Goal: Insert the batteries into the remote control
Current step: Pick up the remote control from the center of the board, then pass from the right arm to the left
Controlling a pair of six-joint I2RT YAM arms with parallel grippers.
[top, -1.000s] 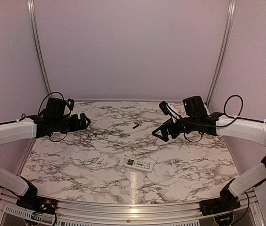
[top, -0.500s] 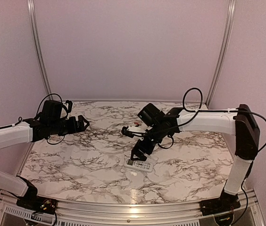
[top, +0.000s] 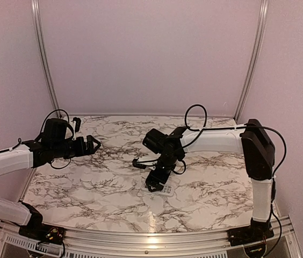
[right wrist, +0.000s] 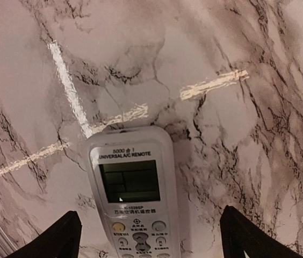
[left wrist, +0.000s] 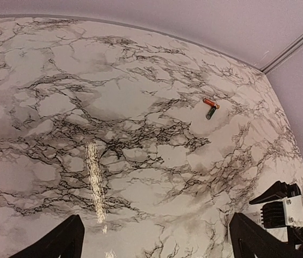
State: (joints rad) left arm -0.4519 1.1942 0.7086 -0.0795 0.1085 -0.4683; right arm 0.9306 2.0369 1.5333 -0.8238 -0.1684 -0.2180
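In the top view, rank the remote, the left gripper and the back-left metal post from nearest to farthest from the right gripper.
1. Remote: directly under the right gripper, front centre.
2. Left gripper: well off to the left, hovering.
3. Metal post: back-left corner, beyond the left gripper.

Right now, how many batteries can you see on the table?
2. The red battery and the darker battery lie close together on the table, seen by the left wrist camera. Others may be hidden.
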